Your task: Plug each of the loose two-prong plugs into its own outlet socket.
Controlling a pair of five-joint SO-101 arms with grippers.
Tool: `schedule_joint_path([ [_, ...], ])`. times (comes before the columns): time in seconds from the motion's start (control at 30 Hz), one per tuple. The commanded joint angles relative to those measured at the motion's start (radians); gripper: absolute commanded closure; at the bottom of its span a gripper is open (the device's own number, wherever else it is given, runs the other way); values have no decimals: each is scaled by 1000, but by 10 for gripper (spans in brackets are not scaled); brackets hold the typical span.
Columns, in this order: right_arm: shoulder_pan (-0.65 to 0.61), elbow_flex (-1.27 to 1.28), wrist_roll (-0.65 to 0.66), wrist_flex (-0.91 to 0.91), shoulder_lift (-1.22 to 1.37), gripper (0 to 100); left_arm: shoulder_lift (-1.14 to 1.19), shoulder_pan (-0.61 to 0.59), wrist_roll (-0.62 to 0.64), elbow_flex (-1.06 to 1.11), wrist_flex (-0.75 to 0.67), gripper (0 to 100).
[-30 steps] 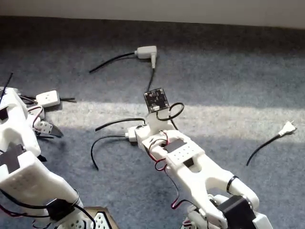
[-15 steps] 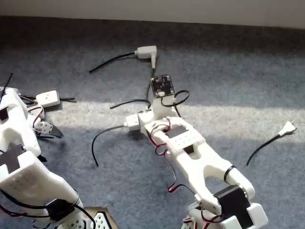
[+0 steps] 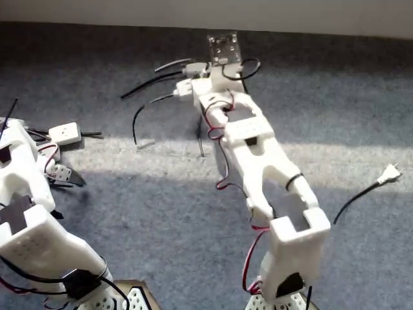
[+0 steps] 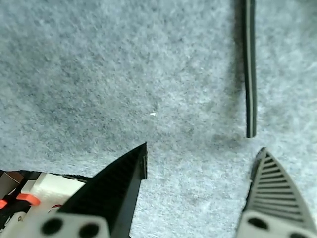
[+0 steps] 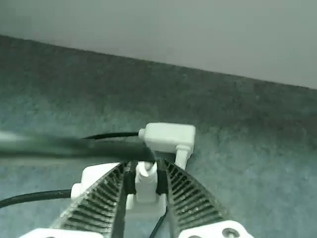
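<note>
Right gripper [image 5: 145, 171] is clamped narrow on a white plug [image 5: 146, 191], its black cord trailing off to the side. It sits at the far edge of the carpet [image 3: 322, 110], just short of a white socket [image 5: 168, 135] below the pale wall [image 3: 290, 13]. Left gripper [image 4: 202, 148] hangs wide open over bare carpet, holding nothing, a black cable end [image 4: 249, 74] near it. A second plug [image 3: 389, 172] lies well apart on the right, and another socket [image 3: 64, 133] sits by the left arm.
</note>
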Motion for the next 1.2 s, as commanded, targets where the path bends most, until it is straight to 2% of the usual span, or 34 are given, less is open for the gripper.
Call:
schedule_joint_path([
  [0.0,62,-348,9,-18,150,989,-4,19,11,-2,-5,666],
  [0.37,168,-725,8,-24,443,976,-4,56,11,-1,-44,667],
  [0.53,186,-825,8,-19,564,812,-2,56,11,-1,-44,667],
  [0.67,208,-892,8,4,578,802,-2,56,11,-1,-44,667],
  [0.93,323,-1297,8,429,470,802,-2,56,11,-1,-44,667],
  [1.17,549,-1558,14,817,397,802,-2,56,11,5,-44,667],
])
